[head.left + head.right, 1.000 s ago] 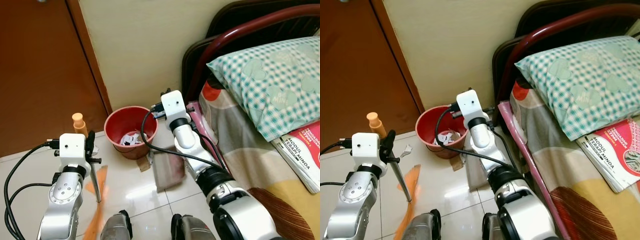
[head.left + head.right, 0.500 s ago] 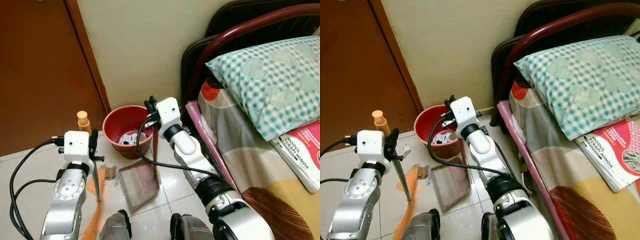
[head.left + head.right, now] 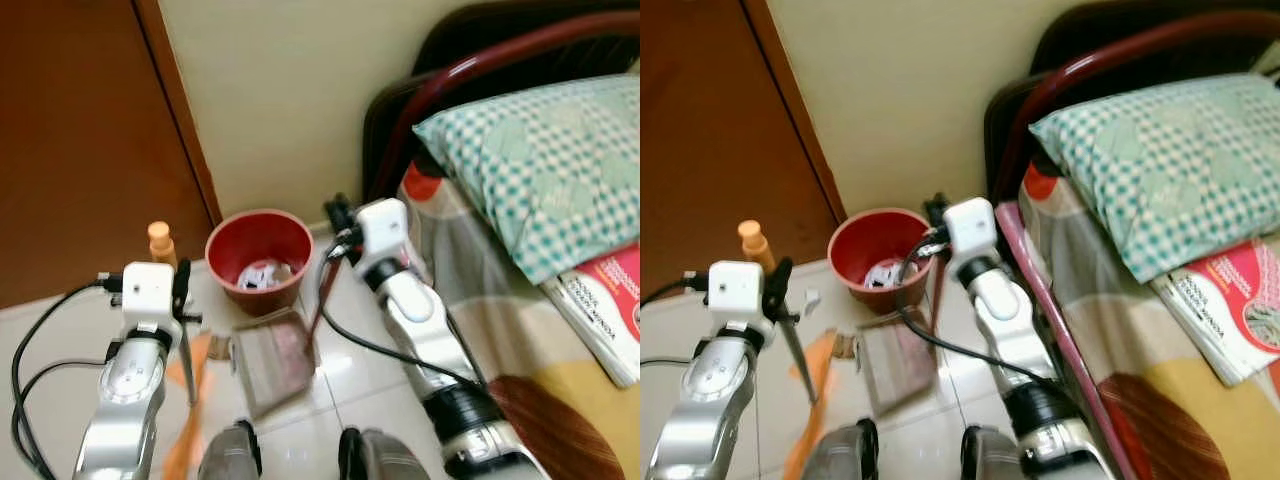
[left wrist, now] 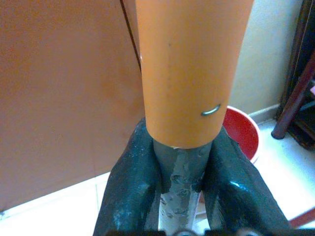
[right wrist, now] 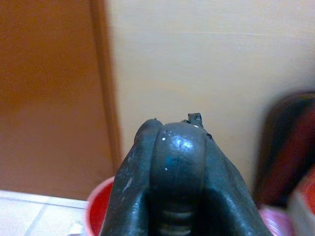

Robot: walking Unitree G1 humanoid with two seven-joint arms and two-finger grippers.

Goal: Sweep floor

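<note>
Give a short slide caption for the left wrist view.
Left gripper fingers clamp the broom handle, red bin beyond on the floor.

Both head views are blurred, and the broom's point(image 3: 186, 440) bristles run off the bottom edge.

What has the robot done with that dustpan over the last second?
The right gripper has swung the dustpan a little to the robot's left, and it now lies in front of the red bin. The left gripper keeps its hold on the broom, and the bin has stayed put.
</note>
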